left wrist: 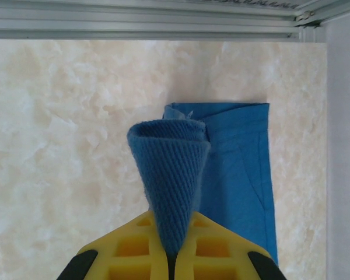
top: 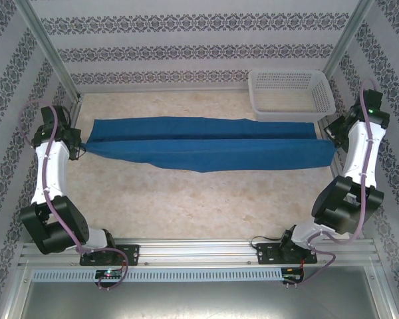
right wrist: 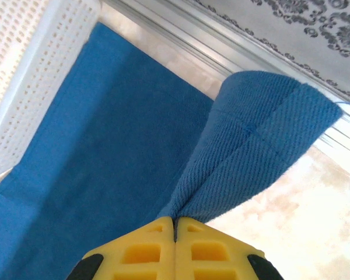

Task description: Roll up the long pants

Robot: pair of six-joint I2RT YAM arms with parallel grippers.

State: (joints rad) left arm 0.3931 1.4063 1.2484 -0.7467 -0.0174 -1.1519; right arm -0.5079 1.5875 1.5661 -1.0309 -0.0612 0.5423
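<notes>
Pants are folded lengthwise and strung across the far half of the table, one end in each gripper. Left gripper is clamped on a small pinch of cloth at the left end, and the fabric pokes up between the pads in a cone. Right gripper is pinched tight on the right end the same way, just beside the white basket. No roll started yet, by the look of it.

Risks from here:
- Both grips hold only a thin bunch near the edge. Any harder pull apart and one end could slip out — fold lost.
- Right end is at the basket's near wall; can't tell if it touches. A sideways move there could snag or shove the basket.
- Near layer bellies toward the arms mid-span, so edges aren't lined up — rolling like this likely gives a skewed, loose roll.
</notes>
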